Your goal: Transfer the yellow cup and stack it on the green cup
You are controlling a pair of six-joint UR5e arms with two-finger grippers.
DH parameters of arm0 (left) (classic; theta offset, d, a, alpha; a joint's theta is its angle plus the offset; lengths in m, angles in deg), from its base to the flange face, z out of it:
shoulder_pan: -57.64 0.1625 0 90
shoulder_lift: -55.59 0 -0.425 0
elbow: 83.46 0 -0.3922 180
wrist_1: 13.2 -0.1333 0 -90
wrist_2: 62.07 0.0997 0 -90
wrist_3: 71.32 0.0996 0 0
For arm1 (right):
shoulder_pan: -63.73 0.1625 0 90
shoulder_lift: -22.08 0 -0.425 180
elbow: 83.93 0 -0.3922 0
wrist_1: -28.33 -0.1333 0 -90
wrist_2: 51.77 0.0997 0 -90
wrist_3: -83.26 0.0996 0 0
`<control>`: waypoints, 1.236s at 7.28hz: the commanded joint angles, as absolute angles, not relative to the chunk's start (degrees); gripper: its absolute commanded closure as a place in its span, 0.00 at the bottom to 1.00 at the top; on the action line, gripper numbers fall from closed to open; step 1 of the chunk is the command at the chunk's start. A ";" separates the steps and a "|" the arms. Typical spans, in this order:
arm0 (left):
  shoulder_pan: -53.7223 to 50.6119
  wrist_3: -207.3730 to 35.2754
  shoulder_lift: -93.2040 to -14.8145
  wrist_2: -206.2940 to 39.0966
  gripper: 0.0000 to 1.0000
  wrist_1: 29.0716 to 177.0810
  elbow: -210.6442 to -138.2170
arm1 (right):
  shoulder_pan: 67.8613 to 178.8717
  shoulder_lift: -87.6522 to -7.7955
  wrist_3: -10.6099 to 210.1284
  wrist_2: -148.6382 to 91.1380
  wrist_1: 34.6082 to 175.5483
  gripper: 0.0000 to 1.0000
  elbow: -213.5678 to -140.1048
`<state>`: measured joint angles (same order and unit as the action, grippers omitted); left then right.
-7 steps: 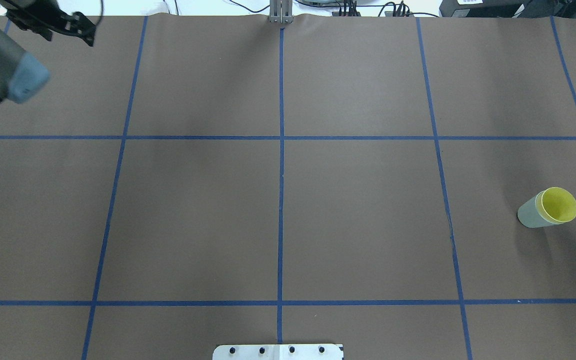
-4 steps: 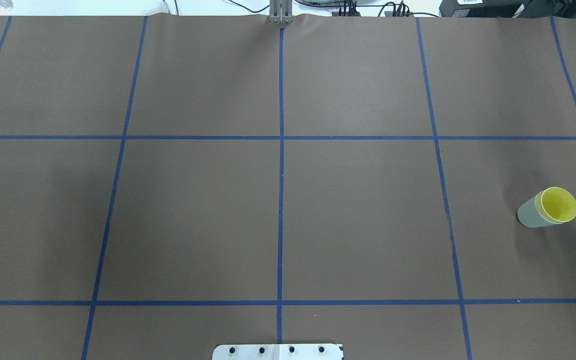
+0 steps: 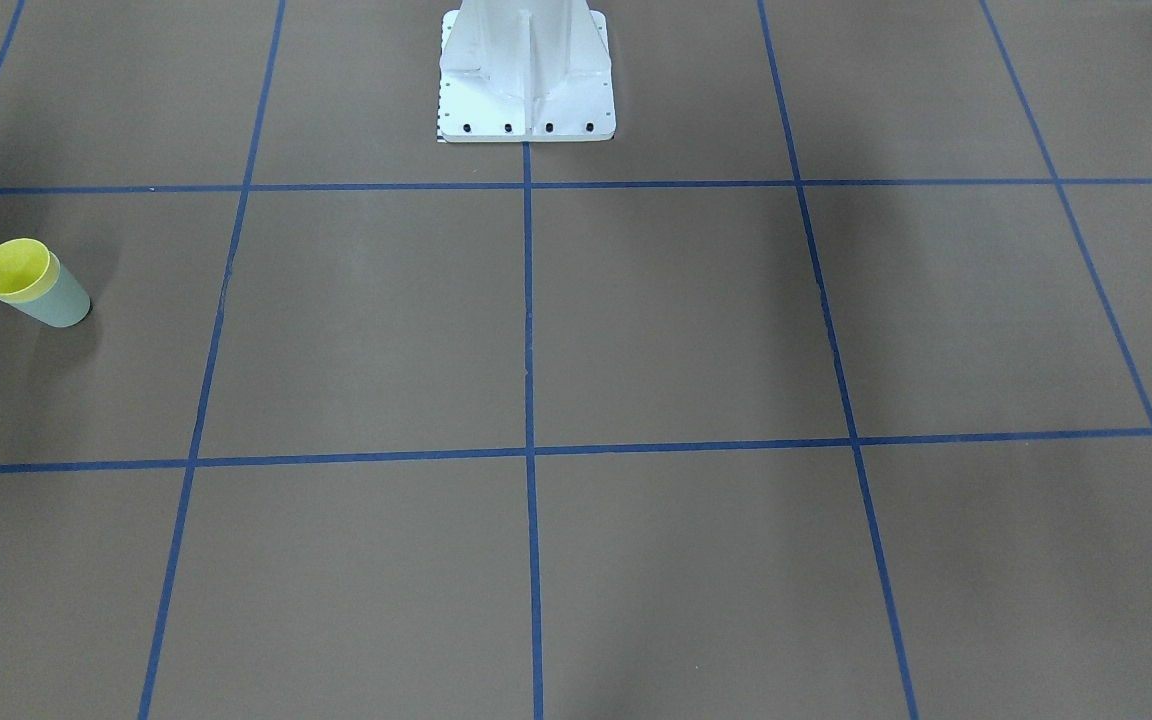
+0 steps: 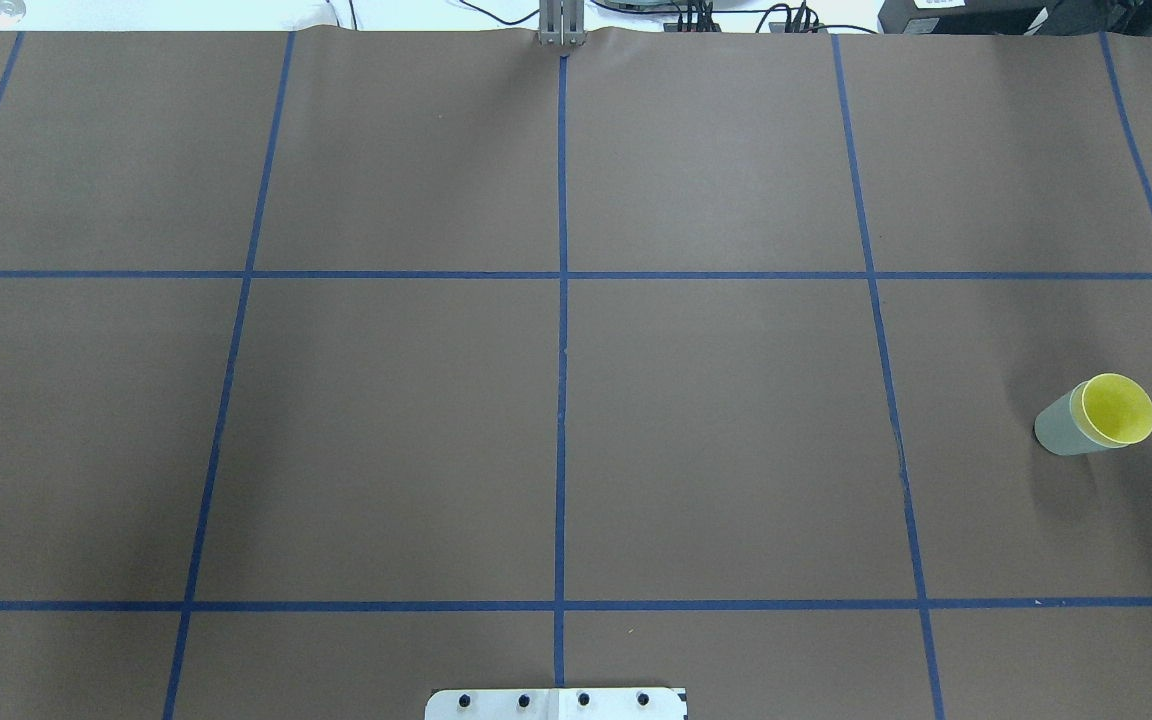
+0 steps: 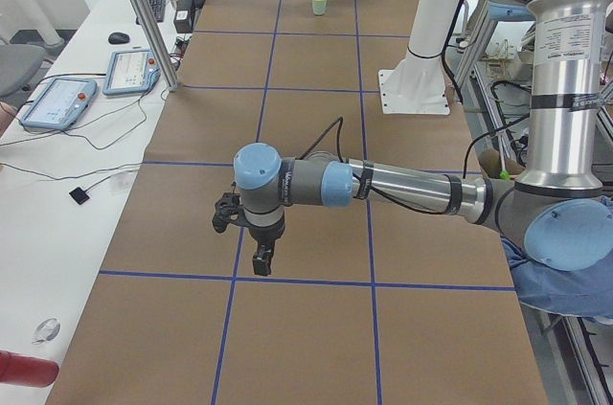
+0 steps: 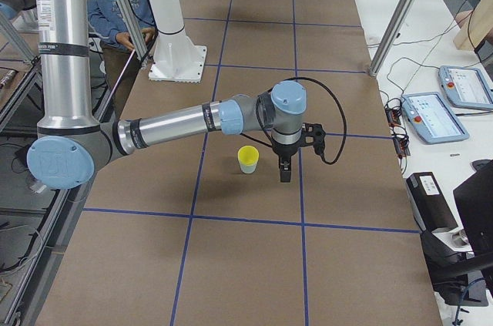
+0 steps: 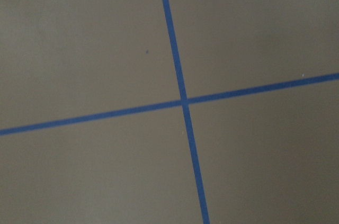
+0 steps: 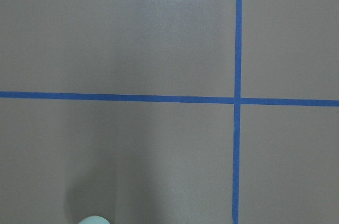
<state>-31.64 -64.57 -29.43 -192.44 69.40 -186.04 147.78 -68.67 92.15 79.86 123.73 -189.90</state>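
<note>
The yellow cup [image 4: 1118, 408] sits nested inside the green cup [image 4: 1058, 428], upright at the table's right side. The pair also shows in the front-facing view, yellow cup [image 3: 14, 268] in green cup [image 3: 61, 302]. Neither gripper shows in the overhead or front-facing views. In the exterior left view my left gripper [image 5: 261, 261] points down over the table's left end, far from the cups [image 5: 319, 1]. In the exterior right view my right gripper [image 6: 283, 176] points down just beside the stacked cups [image 6: 247, 158]. I cannot tell whether either is open or shut.
The brown table cover carries a blue tape grid [image 4: 562, 275]. The robot's white base [image 3: 526, 70] stands at the middle of the near edge. Operator pendants [image 6: 431, 114] and cables lie on the white bench beyond the far edge.
My left arm, seen at the overhead view's top left one second ago, has left that view, and so has the right gripper's tip at the right edge. The cups have not moved.
</note>
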 commanded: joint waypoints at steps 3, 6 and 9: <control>-31.39 -69.62 -26.50 -192.85 0.00 75.87 -183.27 | 148.02 -72.05 91.17 80.50 124.66 0.00 -189.84; -31.39 -70.17 -29.29 -192.67 0.00 80.41 -179.80 | 148.02 -73.01 91.08 81.64 124.66 0.00 -188.44; -31.83 -70.27 -31.24 -196.80 0.00 70.00 -182.94 | 148.11 -73.72 91.08 82.70 124.57 0.00 -188.43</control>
<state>-31.70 -70.31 -30.12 -195.36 75.45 -181.57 148.08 -73.54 91.05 82.62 124.58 -188.73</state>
